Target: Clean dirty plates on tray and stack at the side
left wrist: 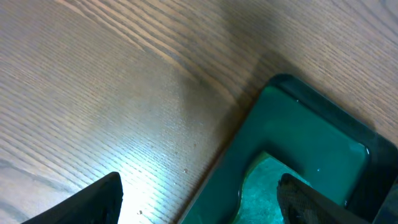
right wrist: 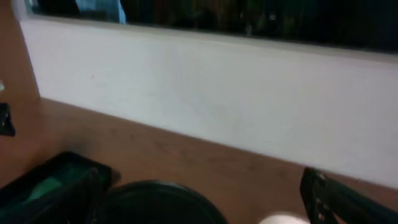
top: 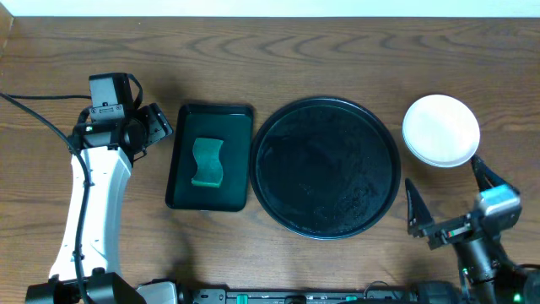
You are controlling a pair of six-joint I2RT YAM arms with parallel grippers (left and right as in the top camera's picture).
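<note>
Left gripper (top: pixel 160 127), well left of the tray (top: pixel 325 169), jaws spread wide, holding nothing. Right gripper (top: pixel 447 190), right of the tray near the plates (top: pixel 440 129), likewise wide and empty.

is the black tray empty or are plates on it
Empty: the black tray shows only bare surface overhead; the plates sit on the table right of it.
</note>
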